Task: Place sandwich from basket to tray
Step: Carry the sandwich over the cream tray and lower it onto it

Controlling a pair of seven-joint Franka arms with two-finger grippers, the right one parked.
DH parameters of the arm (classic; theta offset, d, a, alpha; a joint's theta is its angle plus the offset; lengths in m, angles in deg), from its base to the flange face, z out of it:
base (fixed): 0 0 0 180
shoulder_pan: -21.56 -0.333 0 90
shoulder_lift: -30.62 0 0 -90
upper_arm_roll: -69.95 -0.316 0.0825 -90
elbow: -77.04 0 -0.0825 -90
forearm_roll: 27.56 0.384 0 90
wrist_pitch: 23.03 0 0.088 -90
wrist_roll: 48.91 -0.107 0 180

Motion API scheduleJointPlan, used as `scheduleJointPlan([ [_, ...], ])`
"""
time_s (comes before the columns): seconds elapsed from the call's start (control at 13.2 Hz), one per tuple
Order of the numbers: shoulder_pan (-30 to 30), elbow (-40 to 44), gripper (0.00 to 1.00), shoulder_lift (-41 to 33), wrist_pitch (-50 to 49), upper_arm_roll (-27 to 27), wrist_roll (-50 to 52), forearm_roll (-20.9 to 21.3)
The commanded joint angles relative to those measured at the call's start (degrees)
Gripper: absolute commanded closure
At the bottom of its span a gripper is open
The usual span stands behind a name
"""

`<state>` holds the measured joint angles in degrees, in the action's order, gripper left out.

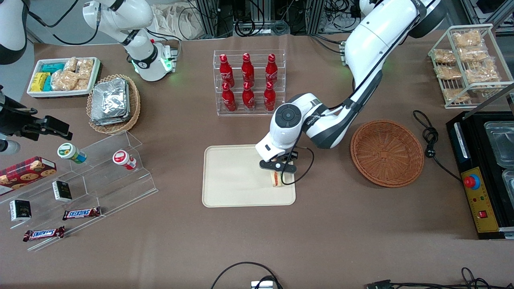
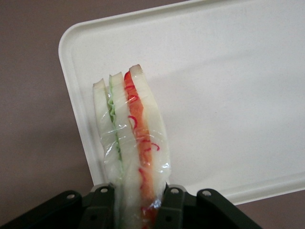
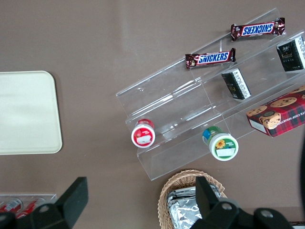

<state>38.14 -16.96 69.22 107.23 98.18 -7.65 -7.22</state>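
The table (image 1: 345, 241) is covered in brown and carries everything. Largest of the task's things on it is the tray (image 1: 229, 180), cream and flat with a low rim, lying near the middle of the table, nearer the front camera than the clear rack of red bottles (image 1: 248, 82). Beside the tray, toward the working arm's end of the table, sits the basket (image 1: 387, 153), a round reddish-brown wicker bowl with nothing in it. A stepped clear display stand (image 1: 100, 176) with jars and chocolate bars stands toward the parked arm's end, near the table's front edge.

The pincer (image 1: 278, 167) hangs over the tray, close to the corner that lies toward the basket and the bottle rack. Its two black fingers (image 2: 174, 205) are closed narrowly on the sandwich (image 2: 131, 143), pressing the clear-wrapped wedge from both flat sides. The wedge stands on edge between them, white bread with a green layer and an orange-red layer showing along its cut face. In the front view the sandwich (image 1: 276, 178) shows just under the pincer, over the tray's surface and inside its rim; whether it touches the tray cannot be told.
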Motion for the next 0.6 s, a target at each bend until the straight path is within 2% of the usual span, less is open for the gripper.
scheduleJointPlan([
  [0.0,1.6,2.1,0.72,2.1,-0.3,-0.4,2.3,2.5],
  [0.53,1.9,2.0,0.70,4.4,-0.1,-0.4,3.2,5.0],
])
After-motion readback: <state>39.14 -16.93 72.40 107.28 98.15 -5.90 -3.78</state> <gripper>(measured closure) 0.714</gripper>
